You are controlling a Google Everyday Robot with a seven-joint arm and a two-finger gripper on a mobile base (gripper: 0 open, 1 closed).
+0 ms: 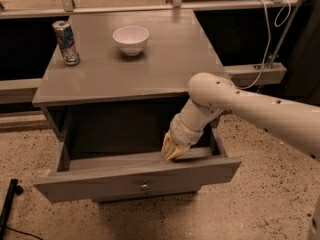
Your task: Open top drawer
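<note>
The top drawer [135,176] is a grey wooden drawer pulled well out from the grey cabinet [125,69]. Its wide front carries one small round metal knob [144,186] at centre. The deep box behind the front looks dark and holds nothing I can see. My gripper [169,153] hangs from the white arm [250,106] that comes in from the right. It reaches down inside the drawer box, just behind the front panel, right of centre. Its yellowish fingers rest against the inner top edge of the front.
On the cabinet top stand a drinks can [66,41] at the back left and a white bowl [130,39] at the back middle. A railing with a white cable [272,34] runs behind. A black object [9,204] lies on the speckled floor at lower left.
</note>
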